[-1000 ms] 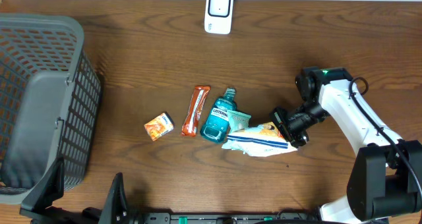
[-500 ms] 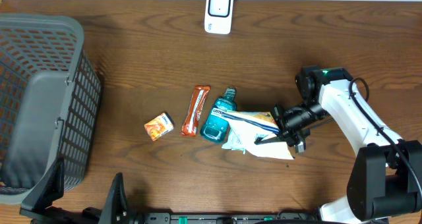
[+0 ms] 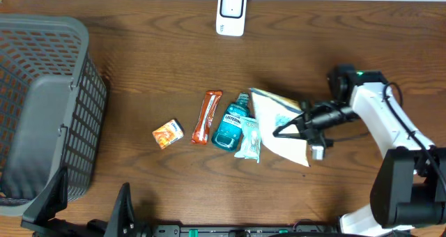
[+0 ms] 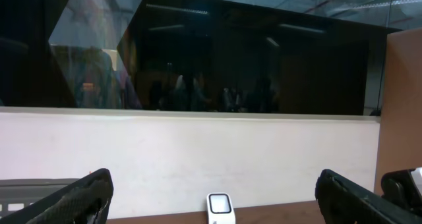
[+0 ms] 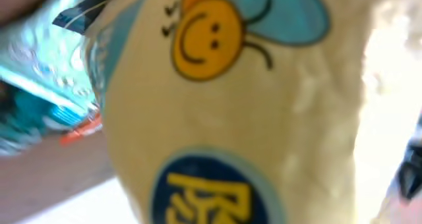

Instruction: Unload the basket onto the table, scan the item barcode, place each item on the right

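Teal mouthwash bottle (image 3: 231, 124) on brown wood-grain table (image 3: 139, 70). Left of bottle: orange-red bar wrapper (image 3: 205, 116), then small orange box (image 3: 168, 134). Right of it: pale green sachet (image 3: 249, 138), cream bag (image 3: 291, 148) printed with orange smiley bee (image 5: 211, 33), light-blue wings, navy badge (image 5: 211, 191) with yellow letters. Far left of bottle: grey mesh basket (image 3: 42, 104). Beyond bottle: white scanner (image 3: 231, 12), black-rimmed pale face.
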You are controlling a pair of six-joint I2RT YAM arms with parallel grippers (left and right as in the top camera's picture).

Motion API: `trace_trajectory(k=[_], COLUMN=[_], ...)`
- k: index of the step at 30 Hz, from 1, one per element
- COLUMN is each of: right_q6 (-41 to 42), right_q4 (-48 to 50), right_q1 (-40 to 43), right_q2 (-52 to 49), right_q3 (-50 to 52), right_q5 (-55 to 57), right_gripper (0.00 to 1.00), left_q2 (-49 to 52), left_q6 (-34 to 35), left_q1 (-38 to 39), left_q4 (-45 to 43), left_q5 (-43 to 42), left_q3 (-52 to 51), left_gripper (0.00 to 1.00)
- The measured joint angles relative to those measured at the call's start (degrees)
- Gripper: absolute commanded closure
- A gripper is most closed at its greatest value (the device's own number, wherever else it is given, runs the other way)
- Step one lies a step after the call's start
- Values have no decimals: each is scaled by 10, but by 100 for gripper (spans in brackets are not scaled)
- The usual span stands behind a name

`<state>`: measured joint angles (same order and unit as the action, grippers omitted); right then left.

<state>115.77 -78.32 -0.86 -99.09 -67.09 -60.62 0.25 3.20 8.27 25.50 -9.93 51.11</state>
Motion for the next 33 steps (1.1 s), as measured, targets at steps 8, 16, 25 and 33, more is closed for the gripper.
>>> trace_trajectory(k=[8, 16, 25, 33], right_q6=[4, 5, 5, 6], right_q4=[-120, -121, -120, -120], right_q1=[48, 49, 49, 49], right_q2=[-61, -67, -67, -67], right_q3=[-1, -1, -1, -1], right_q5=[2, 17, 43, 64], right_gripper=[98, 98, 98, 98], left_q2=[0, 0, 0, 0], left_q6=[0, 0, 0, 0], left_q1=[0, 0, 0, 0], left_q4=[0, 0, -4, -53], left_q5=[0, 0, 0, 0], left_q3=[0, 0, 0, -10], left_gripper=[2, 2, 2, 2])
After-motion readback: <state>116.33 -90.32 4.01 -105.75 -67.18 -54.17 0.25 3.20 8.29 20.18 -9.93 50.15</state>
